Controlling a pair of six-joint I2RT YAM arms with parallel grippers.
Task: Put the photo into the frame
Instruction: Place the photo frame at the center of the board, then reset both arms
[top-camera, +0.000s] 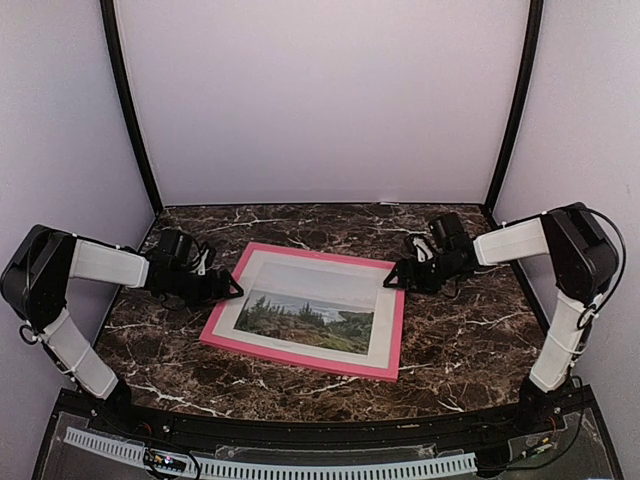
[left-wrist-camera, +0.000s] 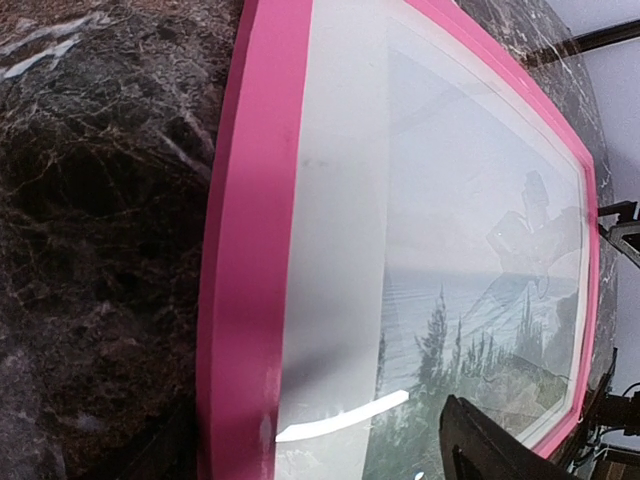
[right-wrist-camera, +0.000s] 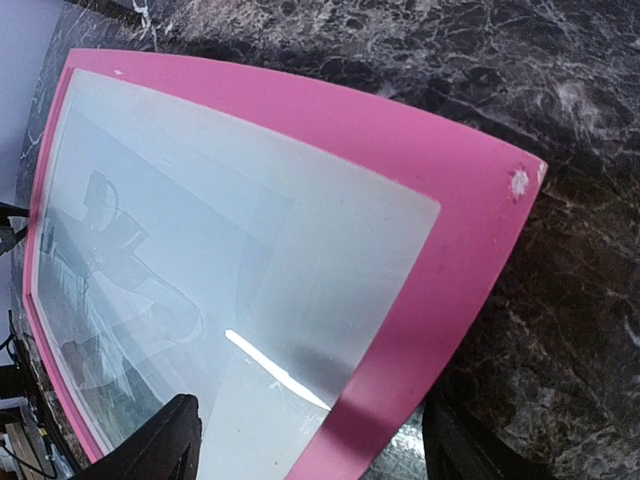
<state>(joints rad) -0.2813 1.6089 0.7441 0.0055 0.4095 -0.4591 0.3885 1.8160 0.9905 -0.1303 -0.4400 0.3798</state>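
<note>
The pink frame (top-camera: 223, 317) lies flat on the dark marble table (top-camera: 470, 345). The photo (top-camera: 305, 318) of green trees, water and pale sky shows inside it, face up, with a wide white surround. My left gripper (top-camera: 228, 290) is open at the frame's left rail (left-wrist-camera: 245, 290), one finger (left-wrist-camera: 490, 445) over the picture and the other outside the rail. My right gripper (top-camera: 393, 278) is open at the far right corner, its fingers (right-wrist-camera: 165, 445) on either side of the pink rail (right-wrist-camera: 450, 290). The picture's surface (right-wrist-camera: 200, 230) reflects light and the arms.
Pale walls and black corner posts (top-camera: 130, 110) enclose the table on three sides. A black ledge with a white perforated strip (top-camera: 300, 465) runs along the near edge. Bare marble surrounds the frame on all sides.
</note>
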